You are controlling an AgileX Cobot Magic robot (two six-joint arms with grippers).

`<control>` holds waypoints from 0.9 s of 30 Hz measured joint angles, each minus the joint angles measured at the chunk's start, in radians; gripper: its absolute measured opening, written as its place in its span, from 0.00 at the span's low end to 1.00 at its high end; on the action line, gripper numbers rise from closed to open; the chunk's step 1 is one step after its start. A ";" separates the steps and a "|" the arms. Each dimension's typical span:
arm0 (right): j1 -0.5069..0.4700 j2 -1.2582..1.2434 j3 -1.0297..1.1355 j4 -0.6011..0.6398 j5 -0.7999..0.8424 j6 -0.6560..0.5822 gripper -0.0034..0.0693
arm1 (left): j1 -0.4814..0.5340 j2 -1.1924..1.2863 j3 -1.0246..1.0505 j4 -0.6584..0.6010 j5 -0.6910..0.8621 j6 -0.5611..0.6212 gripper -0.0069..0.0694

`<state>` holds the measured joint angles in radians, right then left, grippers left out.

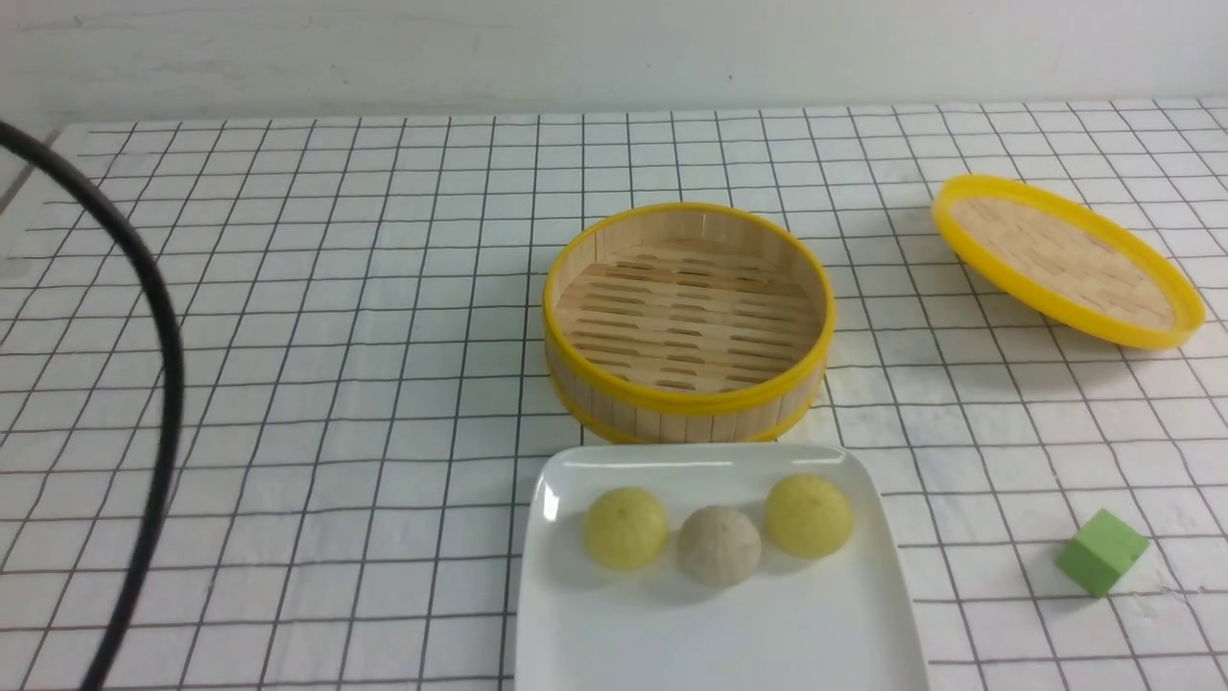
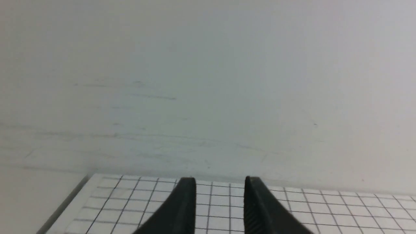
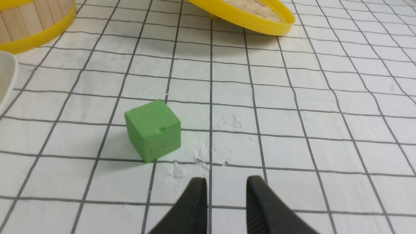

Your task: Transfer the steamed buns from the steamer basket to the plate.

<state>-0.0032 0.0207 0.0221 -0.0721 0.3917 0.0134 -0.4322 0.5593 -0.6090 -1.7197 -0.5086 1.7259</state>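
From the front view I am seeing neither hand; only a black cable is curving in at the left, running off the top-left and bottom edges. The plate is being cut off by the bottom edge, so its near side is not showing. In the left wrist view the left hand is showing only its two finger tips, the rest dropping below the frame. The right hand is cropped the same way. In that right wrist view the steamer basket, the lid and the plate's corner are each being clipped by the picture's edges.
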 joint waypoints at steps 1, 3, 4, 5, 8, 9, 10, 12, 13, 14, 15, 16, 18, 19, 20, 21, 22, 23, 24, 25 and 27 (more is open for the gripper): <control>0.000 0.000 0.000 0.000 0.000 0.000 0.32 | 0.000 0.000 0.000 0.001 0.021 0.006 0.41; 0.000 0.000 0.000 0.000 0.000 0.000 0.32 | 0.000 0.000 0.000 0.006 0.071 0.014 0.41; 0.000 0.000 0.000 0.000 0.000 0.000 0.32 | 0.000 0.000 0.000 0.007 0.082 0.014 0.41; 0.000 0.000 0.000 0.000 0.000 0.000 0.32 | 0.000 0.000 0.003 0.009 0.132 0.017 0.41; 0.000 0.000 0.000 -0.001 0.000 0.000 0.32 | 0.000 0.000 0.009 0.015 0.215 0.038 0.41; 0.000 0.000 0.000 -0.001 0.000 0.000 0.32 | 0.000 0.000 0.011 0.023 0.281 0.054 0.41; 0.000 0.000 0.000 -0.001 0.000 0.000 0.32 | 0.000 0.000 0.012 0.028 0.321 0.073 0.41; 0.000 0.000 0.000 -0.001 0.000 0.000 0.32 | 0.000 0.000 0.012 0.037 0.386 0.095 0.41; 0.000 0.000 0.000 -0.001 0.000 0.000 0.32 | 0.000 0.000 0.012 0.040 0.415 0.101 0.41; 0.000 0.000 0.000 -0.001 0.000 0.000 0.32 | 0.000 0.000 0.012 0.042 0.441 0.106 0.41; 0.000 0.000 0.000 -0.001 0.000 0.000 0.33 | 0.000 0.000 0.012 0.042 0.466 0.102 0.41; 0.000 0.000 0.000 -0.001 0.000 0.000 0.33 | 0.000 0.000 0.012 0.042 0.469 0.099 0.41; 0.000 0.000 0.000 -0.001 0.000 0.000 0.33 | 0.000 0.000 0.012 0.042 0.496 0.049 0.41; 0.000 0.000 0.000 -0.001 0.000 0.000 0.33 | 0.000 0.000 0.012 0.046 0.509 0.008 0.41; 0.000 0.000 0.000 -0.001 0.000 0.000 0.33 | 0.000 0.000 0.012 0.072 0.509 -0.088 0.41; 0.000 0.000 0.000 -0.001 0.000 0.000 0.33 | 0.000 0.000 0.012 0.106 0.509 -0.158 0.41; 0.000 0.000 0.000 -0.001 0.000 0.000 0.33 | 0.000 0.000 0.012 0.155 0.509 -0.262 0.41; 0.000 0.000 0.000 -0.001 0.000 0.000 0.34 | 0.000 0.000 0.012 0.222 0.516 -0.383 0.41; 0.000 0.000 0.000 -0.001 0.000 0.000 0.34 | 0.000 0.000 0.012 0.304 0.522 -0.521 0.41; 0.000 0.000 0.000 -0.001 0.000 0.000 0.34 | 0.000 0.000 0.012 0.399 0.534 -0.672 0.41; 0.000 0.000 0.000 -0.001 0.001 0.000 0.35 | 0.000 0.000 0.012 0.527 0.555 -0.897 0.41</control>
<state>-0.0032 0.0207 0.0221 -0.0729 0.3927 0.0134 -0.4322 0.5593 -0.5973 -1.1925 0.0468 0.8292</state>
